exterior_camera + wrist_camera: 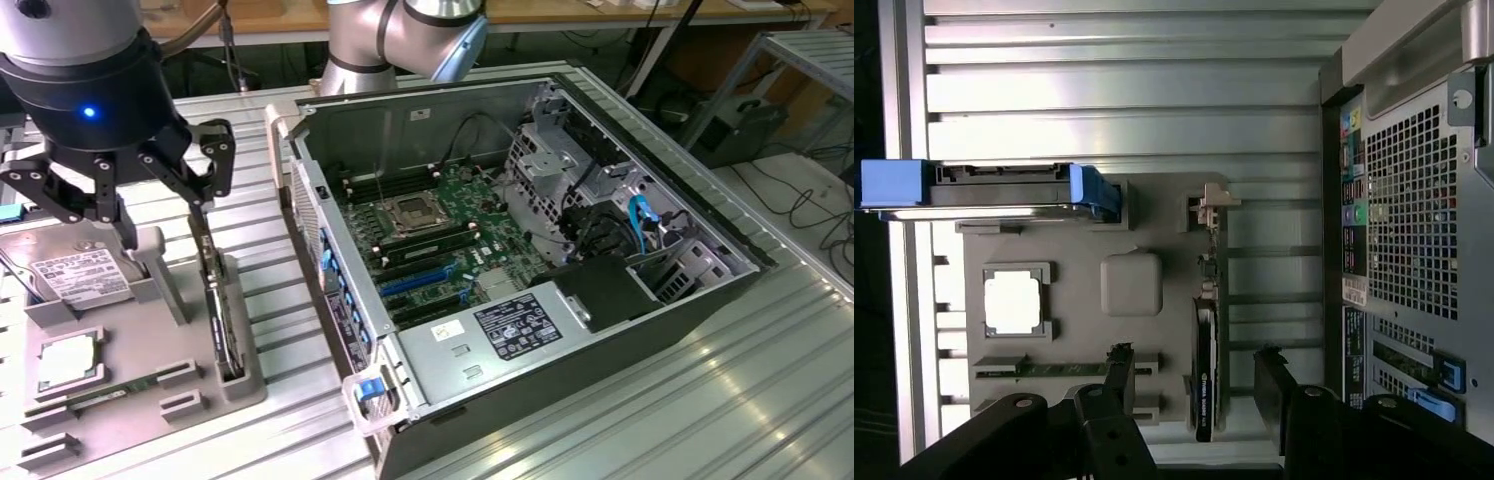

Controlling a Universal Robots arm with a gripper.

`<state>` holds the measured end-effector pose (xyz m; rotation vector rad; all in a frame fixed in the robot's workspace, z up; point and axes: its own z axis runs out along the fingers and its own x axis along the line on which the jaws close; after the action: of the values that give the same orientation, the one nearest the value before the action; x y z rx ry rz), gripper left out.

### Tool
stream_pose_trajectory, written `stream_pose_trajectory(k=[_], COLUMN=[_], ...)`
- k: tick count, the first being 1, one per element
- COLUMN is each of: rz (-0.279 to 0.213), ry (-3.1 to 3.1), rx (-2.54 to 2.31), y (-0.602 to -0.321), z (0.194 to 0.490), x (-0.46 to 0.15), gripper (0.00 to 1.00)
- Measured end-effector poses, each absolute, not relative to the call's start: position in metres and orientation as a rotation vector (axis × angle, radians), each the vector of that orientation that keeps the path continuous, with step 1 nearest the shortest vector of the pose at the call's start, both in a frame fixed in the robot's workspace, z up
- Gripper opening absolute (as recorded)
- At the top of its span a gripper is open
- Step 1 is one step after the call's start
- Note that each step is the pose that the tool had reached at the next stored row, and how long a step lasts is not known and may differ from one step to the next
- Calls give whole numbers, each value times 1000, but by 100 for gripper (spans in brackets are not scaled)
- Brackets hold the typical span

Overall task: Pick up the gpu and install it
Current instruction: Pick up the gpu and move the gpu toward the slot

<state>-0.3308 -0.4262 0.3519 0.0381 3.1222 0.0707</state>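
The gpu (222,305) is a thin dark card standing on edge in a slot of the grey holder tray (180,405), at the exterior view's left. In the wrist view the gpu (1204,375) appears edge-on, with its pale bracket (1211,205) at one end. My gripper (160,195) hangs open just above the card. The wrist view has the gripper (1197,385) with one black finger on each side of the card's edge and a gap to each. Nothing is held.
The open computer case (534,250) lies to the tray's right, its motherboard (427,235) with blue slots exposed, and its perforated rear (1414,200) faces the tray. The tray also holds a silver hard drive (80,275), a processor (67,360) and a green memory stick (120,388).
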Motion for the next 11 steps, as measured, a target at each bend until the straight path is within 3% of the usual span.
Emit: stream_pose_trajectory(k=[11], rz=[71], ry=[3128], rx=[34], y=[-427], z=[343], x=[-331], gripper=[60])
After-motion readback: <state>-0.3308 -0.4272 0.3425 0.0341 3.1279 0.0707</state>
